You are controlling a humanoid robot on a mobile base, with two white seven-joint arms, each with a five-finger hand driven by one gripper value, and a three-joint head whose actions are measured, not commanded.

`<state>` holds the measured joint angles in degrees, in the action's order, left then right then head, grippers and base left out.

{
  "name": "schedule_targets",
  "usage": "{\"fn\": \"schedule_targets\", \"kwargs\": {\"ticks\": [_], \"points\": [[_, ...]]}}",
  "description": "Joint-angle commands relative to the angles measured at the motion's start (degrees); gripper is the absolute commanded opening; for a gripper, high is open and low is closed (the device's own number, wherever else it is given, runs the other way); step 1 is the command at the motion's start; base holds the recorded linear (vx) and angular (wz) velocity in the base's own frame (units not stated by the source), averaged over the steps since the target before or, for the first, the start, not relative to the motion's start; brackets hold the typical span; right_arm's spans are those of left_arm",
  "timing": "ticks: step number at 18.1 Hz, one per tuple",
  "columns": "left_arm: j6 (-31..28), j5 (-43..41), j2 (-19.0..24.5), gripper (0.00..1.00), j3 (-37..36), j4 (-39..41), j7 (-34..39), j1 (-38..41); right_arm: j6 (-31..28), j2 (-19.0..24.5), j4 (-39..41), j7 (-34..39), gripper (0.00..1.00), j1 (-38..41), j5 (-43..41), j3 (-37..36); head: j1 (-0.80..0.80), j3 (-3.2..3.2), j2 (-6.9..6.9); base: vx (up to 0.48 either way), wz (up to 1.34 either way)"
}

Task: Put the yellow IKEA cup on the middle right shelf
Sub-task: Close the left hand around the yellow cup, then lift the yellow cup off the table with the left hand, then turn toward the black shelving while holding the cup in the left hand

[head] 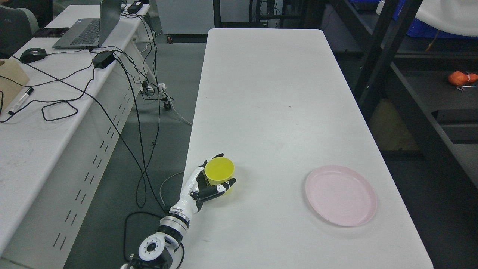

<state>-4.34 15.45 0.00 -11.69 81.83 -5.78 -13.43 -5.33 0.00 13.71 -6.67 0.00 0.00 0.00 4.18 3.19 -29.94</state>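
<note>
At the far left stands a second white table (44,149), strewn with black cables (123,74), a grey open laptop (89,28), a black computer mouse (33,55), a black power brick (103,59) and a black-and-white marker pen (20,101). More cables hang down from it onto the grey floor (164,93) in the gap between the two tables.

My left arm comes in from the bottom edge, left of the middle, and my white-and-black left robot hand (211,183) sits at the near left edge of the long white table (269,93). Its fingers (216,189) are curled around the yellow plastic cup (219,172), one dark finger crossing the front of the cup's wall and others showing behind its rim. The cup stands upright, its open mouth facing up, on the table close to that left edge.

Well apart to the right, near the table's front right corner, lies a round pale pink plastic plate (340,195). Beyond the table's right edge rises a dark metal shelf rack (418,116), with a small orange object (462,78) lying on one of its levels.
</note>
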Motion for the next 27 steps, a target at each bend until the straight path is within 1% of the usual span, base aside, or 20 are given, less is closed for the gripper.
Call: {"fn": "schedule_targets", "kwargs": {"ticks": [1,2,3,5,7,9,11,13,15,21,27], "points": [[1.61,0.1,1.0,0.36,1.58,-4.83,-0.03,-0.45,-0.03,-1.0,0.0,-0.01,0.99,0.79,-1.41,0.97,0.0,0.0,0.0,0.0,0.0],[2.84,0.28,1.0,0.25,2.89,-4.93,-0.03,-0.36,-0.03,-1.0,0.0,-0.01,0.99,0.79,-1.41,0.97,0.0,0.0,0.0,0.0,0.0],[4.76,0.54,1.0,0.15,4.12,-4.66,-0.03,-0.19,-0.03,-1.0,0.0,-0.01,0.99,0.79,-1.41,0.97,0.0,0.0,0.0,0.0,0.0],[9.06,1.85,1.0,0.0,5.45,-2.74,-0.03,0.34,-0.03,-1.0,0.0,-0.01,0.99,0.79,-1.41,0.97,0.0,0.0,0.0,0.0,0.0],[9.79,5.54,1.0,0.0,6.16,4.35,-0.03,2.09,-0.03,-1.0,0.0,-0.01,0.99,0.79,-1.41,0.97,0.0,0.0,0.0,0.0,0.0],[9.79,6.25,1.0,0.0,7.21,11.91,-0.03,4.2,-0.03,-1.0,0.0,-0.01,0.99,0.79,-1.41,0.97,0.0,0.0,0.0,0.0,0.0],[9.88,6.34,1.0,0.0,7.65,16.59,-0.03,5.17,-0.03,-1.0,0.0,-0.01,0.99,0.79,-1.41,0.97,0.0,0.0,0.0,0.0,0.0],[10.05,6.34,1.0,0.0,7.74,19.41,-0.29,5.17,-0.03,-1.0,0.0,-0.01,0.99,0.79,-1.41,0.97,0.0,0.0,0.0,-0.017,0.0],[10.84,6.34,1.0,0.0,7.39,19.86,-1.52,5.17,-0.03,-1.0,0.0,-0.01,0.99,0.79,-1.41,0.97,0.0,0.0,0.0,-0.065,0.0],[10.93,6.34,1.0,0.0,7.21,19.86,-1.7,5.17,-0.03,-1.0,0.0,-0.01,0.99,0.79,-1.41,0.97,0.0,0.0,0.0,-0.13,-0.02],[10.85,6.34,1.0,0.0,6.51,19.77,-1.7,5.44,-0.03,-1.0,0.0,-0.01,0.99,0.79,-1.41,0.97,0.0,0.0,0.0,-0.234,-0.12]]}}
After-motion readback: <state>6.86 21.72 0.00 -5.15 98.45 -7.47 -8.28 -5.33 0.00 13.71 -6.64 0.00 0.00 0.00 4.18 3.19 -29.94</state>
